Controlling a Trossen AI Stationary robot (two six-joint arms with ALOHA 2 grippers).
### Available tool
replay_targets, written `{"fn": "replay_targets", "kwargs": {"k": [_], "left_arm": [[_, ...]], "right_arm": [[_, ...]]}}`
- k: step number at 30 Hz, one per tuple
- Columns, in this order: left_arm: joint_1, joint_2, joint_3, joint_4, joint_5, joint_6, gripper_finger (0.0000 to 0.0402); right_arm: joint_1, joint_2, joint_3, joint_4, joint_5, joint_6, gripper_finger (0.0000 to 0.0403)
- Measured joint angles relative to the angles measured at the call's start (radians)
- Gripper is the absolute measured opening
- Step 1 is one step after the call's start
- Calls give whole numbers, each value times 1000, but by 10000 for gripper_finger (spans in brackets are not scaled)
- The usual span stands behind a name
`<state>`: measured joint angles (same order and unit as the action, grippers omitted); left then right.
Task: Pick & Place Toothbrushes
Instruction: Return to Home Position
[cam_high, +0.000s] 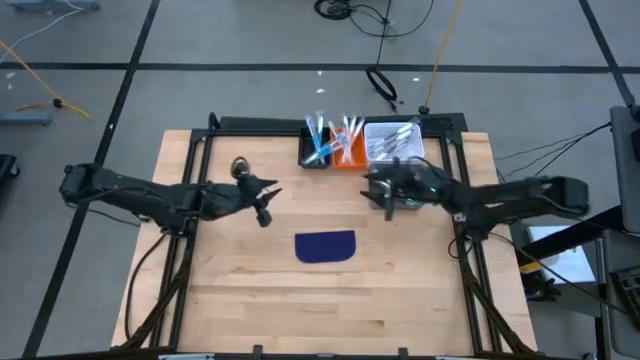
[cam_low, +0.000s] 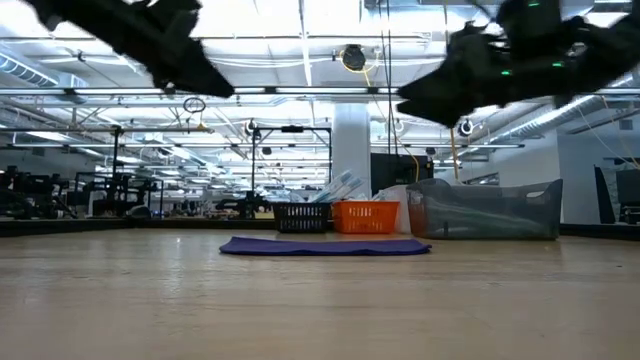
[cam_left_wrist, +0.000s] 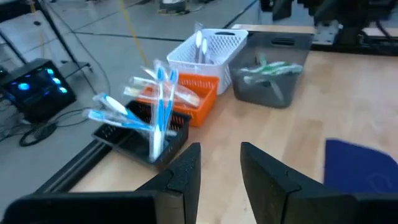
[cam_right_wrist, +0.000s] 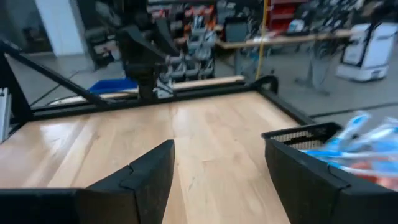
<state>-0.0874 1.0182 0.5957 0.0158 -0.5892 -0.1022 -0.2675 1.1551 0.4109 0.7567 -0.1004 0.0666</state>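
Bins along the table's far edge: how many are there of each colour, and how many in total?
Black mesh plastic bin: 1
Orange mesh plastic bin: 1
White mesh plastic bin: 1
Grey translucent plastic bin: 1
Total: 4

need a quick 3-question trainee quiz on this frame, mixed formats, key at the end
1. Multiple choice: which bin do the blue toothbrushes stand in? A black, B orange, C white.
2. True or false: a toothbrush lies on the blue mat.
3. Short answer: what does the right tool hold?

Key
1. A, the black bin.
2. False. Nothing lies on the mat.
3. Nothing. Its fingers are apart with only air between them.
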Motion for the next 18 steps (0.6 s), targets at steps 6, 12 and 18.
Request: {"fn": "replay_targets", "kwargs": {"k": [6,12,18], "left_arm": [[23,-224,-221,135,47,-10,115],[7,-401,-375,225,48,18,115],[-1,-490,-479,221,50,2,115]], "right_arm": [[61,-265,-209,42,113,-4,243],[70,-452,-365,46,162,42,242],[73,-522,-391,-110,151,45,242]]}}
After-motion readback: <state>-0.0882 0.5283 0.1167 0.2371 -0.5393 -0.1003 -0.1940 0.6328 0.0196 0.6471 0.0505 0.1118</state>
